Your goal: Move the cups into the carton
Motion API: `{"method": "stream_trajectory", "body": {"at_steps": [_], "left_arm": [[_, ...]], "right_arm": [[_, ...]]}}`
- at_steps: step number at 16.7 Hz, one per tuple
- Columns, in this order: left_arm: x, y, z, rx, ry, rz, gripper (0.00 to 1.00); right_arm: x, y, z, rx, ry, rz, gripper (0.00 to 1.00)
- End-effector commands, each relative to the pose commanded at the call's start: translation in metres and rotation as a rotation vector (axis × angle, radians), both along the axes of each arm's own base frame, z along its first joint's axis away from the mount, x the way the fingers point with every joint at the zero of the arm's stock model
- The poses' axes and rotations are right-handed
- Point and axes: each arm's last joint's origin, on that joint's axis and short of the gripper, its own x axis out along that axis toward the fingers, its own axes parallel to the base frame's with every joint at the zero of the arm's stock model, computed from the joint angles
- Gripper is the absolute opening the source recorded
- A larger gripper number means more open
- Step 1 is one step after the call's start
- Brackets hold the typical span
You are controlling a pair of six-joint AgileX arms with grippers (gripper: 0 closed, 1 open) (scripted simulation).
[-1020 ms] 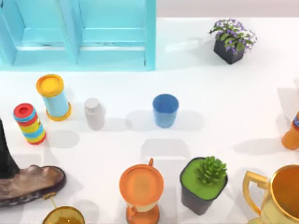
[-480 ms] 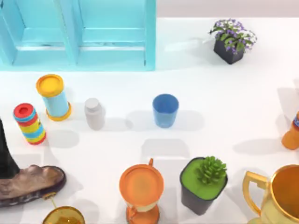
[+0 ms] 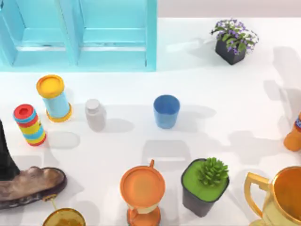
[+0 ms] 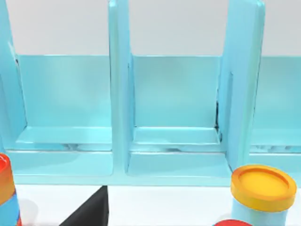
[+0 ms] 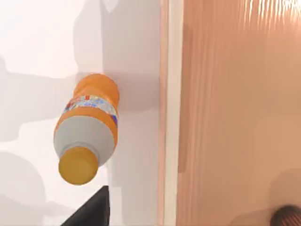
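Shadows have spread across the table's right side since 0.5 s ago; objects stayed put. Neither gripper's opening can be told. With the blue cup (image 3: 166, 111) mid-table, 1 risk is clipping the orange bottle (image 5: 86, 128) below the right wrist. The carton (image 3: 80, 35) faces the left wrist.

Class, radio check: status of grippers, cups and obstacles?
Blue cup upright mid-table, untouched. Turquoise carton at rear left. Grey bottle stands left of the cup.

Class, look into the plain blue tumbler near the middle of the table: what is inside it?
The plain blue tapered tumbler stands upright and open-topped; only its own blue inner wall and floor show, with nothing in it. The tabletop beneath its base is covered.
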Motion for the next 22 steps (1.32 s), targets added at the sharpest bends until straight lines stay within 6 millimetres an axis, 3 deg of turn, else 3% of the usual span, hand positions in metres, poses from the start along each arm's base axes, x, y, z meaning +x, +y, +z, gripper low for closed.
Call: {"method": "stream_trajectory", "body": {"at_steps": [3, 6, 8, 10, 13, 16, 22], "left_arm": [[0.0, 0.0, 0.0, 0.0, 0.0, 0.0, 1.0], [0.0, 0.0, 0.0, 0.0, 0.0, 0.0, 1.0], [0.0, 0.0, 0.0, 0.0, 0.0, 0.0, 1.0], [0.0, 0.0, 0.0, 0.0, 0.0, 0.0, 1.0], [0.0, 0.0, 0.0, 0.0, 0.0, 0.0, 1.0], [0.0, 0.0, 0.0, 0.0, 0.0, 0.0, 1.0], [0.0, 0.0, 0.0, 0.0, 0.0, 0.0, 1.0]], "right_arm": [[0.031, 0.113, -0.028, -0.012, 0.017, 0.027, 1.0], [0.026, 0.225, -0.058, -0.021, 0.009, 0.054, 1.0], [0.013, 0.281, -0.074, -0.011, -0.017, 0.059, 1.0], [0.002, 0.32, -0.083, 0.015, -0.054, 0.051, 1.0], [0.001, 0.344, -0.088, 0.059, -0.109, 0.017, 1.0], [0.009, 0.343, -0.088, 0.075, -0.132, -0.007, 1.0], [0.006, 0.344, -0.088, 0.076, -0.131, -0.005, 1.0]]}}
